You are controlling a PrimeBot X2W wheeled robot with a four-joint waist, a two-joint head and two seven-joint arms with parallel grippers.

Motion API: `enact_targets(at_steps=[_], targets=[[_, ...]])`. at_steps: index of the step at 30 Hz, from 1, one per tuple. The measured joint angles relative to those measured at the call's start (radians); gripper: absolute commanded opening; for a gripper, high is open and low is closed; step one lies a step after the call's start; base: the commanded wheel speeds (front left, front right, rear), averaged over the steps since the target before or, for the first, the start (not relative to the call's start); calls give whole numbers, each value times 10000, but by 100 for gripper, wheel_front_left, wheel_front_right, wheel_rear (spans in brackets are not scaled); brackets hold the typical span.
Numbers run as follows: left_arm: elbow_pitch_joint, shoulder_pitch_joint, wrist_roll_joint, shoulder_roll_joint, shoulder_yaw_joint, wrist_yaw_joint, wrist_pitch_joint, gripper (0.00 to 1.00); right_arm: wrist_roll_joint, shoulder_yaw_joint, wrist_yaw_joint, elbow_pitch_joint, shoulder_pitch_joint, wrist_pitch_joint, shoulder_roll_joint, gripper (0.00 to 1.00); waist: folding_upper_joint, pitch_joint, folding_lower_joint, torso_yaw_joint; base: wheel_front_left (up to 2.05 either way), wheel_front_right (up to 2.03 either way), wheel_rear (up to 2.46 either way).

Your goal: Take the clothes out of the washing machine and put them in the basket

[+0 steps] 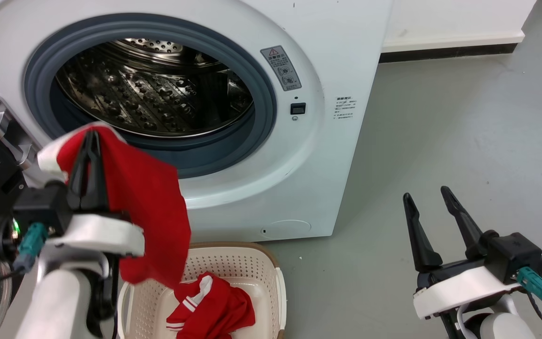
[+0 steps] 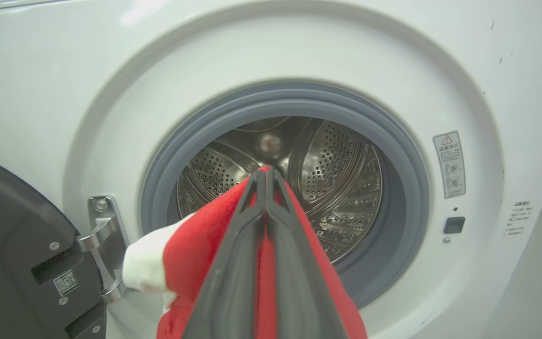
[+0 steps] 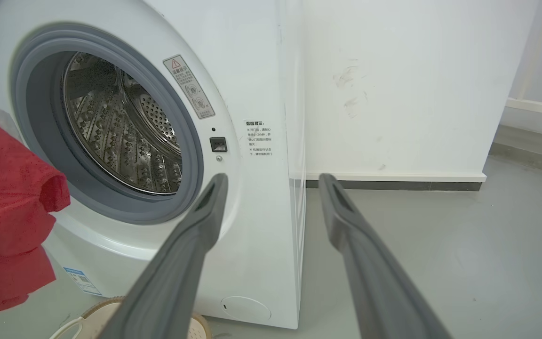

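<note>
Grey smooth floor (image 1: 464, 141) runs back to a white wall (image 1: 450, 19), and on it stands the large white front-loading washing machine (image 1: 341, 56), its black-framed glass door (image 2: 12, 249) swung open on the robot's left. Within the grey rubber ring (image 1: 268, 122) the perforated steel drum (image 1: 158, 99) gleams. Before the porthole's lower left edge, the left gripper (image 1: 93, 135) has its two long dark fingers pressed together on a soft bright red garment with a white panel (image 1: 153, 212). The cloth drapes down from the fingers, and its lower edge hangs over the left part of the low cream-white perforated plastic basket (image 1: 252, 248) with a brown rim. That basket sits on the floor just in front of the machine's base, and a second red garment with striped cuffs (image 1: 219, 308) lies crumpled in it. Well to the right, the right gripper (image 1: 426, 193) hovers above the floor, its fingers spread wide and holding nothing.
</note>
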Motion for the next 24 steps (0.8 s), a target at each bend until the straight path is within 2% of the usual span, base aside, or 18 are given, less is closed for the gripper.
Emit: enact_targets(at_steps=[5, 10, 13, 14, 17, 24], targets=[[-723, 1302, -159, -249, -240, 255, 493, 0, -29, -88, 0, -171, 32, 86, 4, 100, 0, 118, 1, 159, 0, 0, 0], [-161, 2011, -420, -765, -715, 219, 487, 0, -81, -128, 0, -313, 38, 148, 4, 100, 0, 465, 2, 342, 0, 0, 0], [612, 2092, -596, -1106, -928, 82, 222, 0, -82, -134, 0, -405, -52, 142, 2, 100, 0, 759, 2, 395, 0, 0, 0], [1586, 2012, -794, -1438, -1089, -119, -104, 0, -88, -127, 0, -466, -337, 128, 0, 100, 0, 1135, 3, 414, 0, 0, 0], [2592, 1651, -897, -1751, -1193, -251, -506, 0, -92, -104, 0, -520, -514, 121, 4, 100, 0, 1546, 3, 402, 0, 0, 0], [4991, 380, -918, -2153, -1294, -518, -1087, 0, -98, -94, 0, -692, -1064, 73, 2, 100, 0, 2711, 3, 232, 0, 0, 0]])
